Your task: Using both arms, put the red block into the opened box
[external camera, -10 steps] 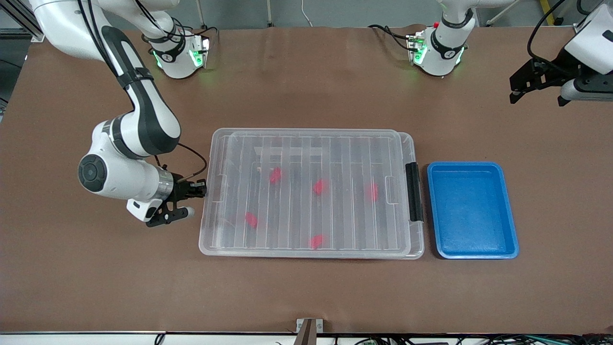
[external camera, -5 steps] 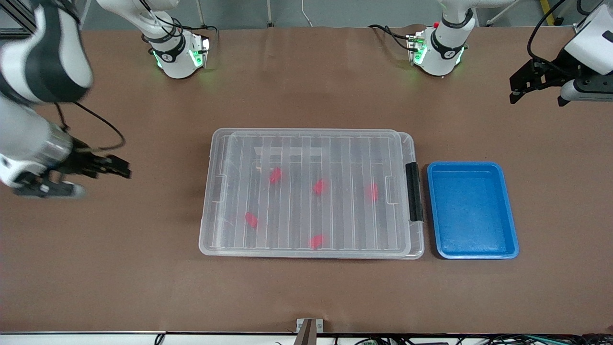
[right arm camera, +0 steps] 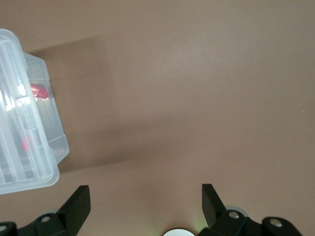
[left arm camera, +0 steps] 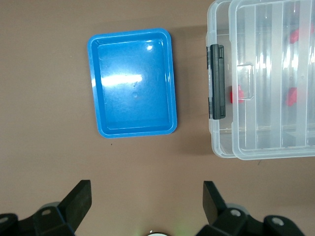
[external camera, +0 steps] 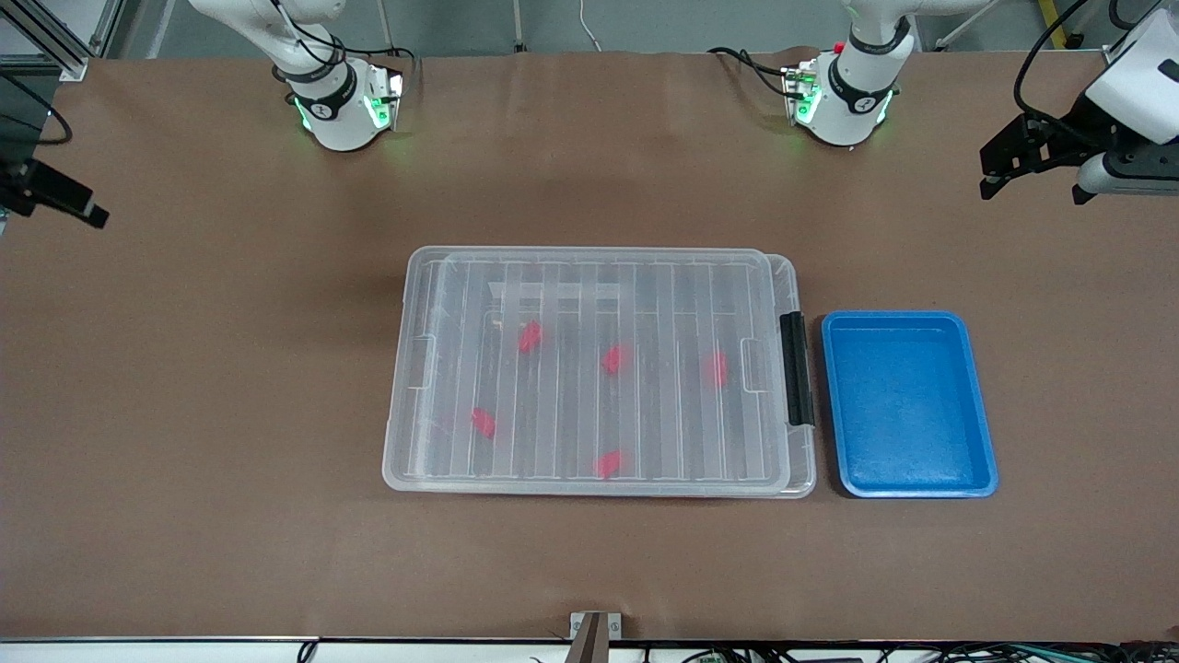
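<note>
The clear box (external camera: pixel 398 433) stands mid-table with its ribbed lid (external camera: pixel 645 276) lying over it. Several red blocks lie inside under the lid, such as one red block (external camera: pixel 613 359) near the middle. My right gripper (external camera: pixel 64 195) hangs open and empty over the table's edge at the right arm's end, well clear of the box. Its wrist view shows the right gripper (right arm camera: pixel 145 194) over bare table beside a box corner (right arm camera: pixel 44 162). My left gripper (external camera: pixel 999 170) waits open above the left arm's end. In its own view the left gripper (left arm camera: pixel 145 191) holds nothing.
An empty blue tray (external camera: pixel 907 405) sits beside the box's short side that carries the black clip (external camera: pixel 794 368), toward the left arm's end. Both arm bases stand along the table's edge farthest from the front camera. Brown tabletop surrounds the box.
My right gripper has let go at the box's short side, opened, and swung away and up toward the right arm's end. The left arm has not moved.
</note>
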Controlling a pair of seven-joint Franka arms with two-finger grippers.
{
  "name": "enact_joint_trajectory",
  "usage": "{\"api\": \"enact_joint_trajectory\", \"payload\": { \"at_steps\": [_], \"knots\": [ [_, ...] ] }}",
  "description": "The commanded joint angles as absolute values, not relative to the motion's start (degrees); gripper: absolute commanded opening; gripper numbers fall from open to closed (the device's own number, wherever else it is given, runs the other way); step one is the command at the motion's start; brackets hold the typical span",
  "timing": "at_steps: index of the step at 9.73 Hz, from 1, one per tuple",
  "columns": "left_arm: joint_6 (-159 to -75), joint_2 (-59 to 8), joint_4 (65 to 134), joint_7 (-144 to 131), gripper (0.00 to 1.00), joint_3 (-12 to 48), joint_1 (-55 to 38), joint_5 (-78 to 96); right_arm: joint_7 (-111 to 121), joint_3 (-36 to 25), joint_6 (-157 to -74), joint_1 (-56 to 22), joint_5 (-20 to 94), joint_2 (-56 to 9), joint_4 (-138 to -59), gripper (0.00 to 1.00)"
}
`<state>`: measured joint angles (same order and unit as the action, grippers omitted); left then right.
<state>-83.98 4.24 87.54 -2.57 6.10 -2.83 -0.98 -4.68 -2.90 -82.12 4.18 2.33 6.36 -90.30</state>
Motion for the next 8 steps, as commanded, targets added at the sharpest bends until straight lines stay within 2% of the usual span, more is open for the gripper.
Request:
{"api": "enact_joint_trajectory", "payload": {
  "at_steps": [1,8],
  "knots": [
    [-83.9,4.3,89.2,-2.8,1.0,6.2,-2.8,-0.4,-5.4,-1.6,-80.2,5.2,0.3,5.9,-88.0,1.0],
    [-83.8,2.6,86.6,-2.0,1.0,6.2,-3.2,-2.3,-1.8,-1.5,-83.1,4.5,0.1,5.4,-88.2,1.0]
  ]
}}
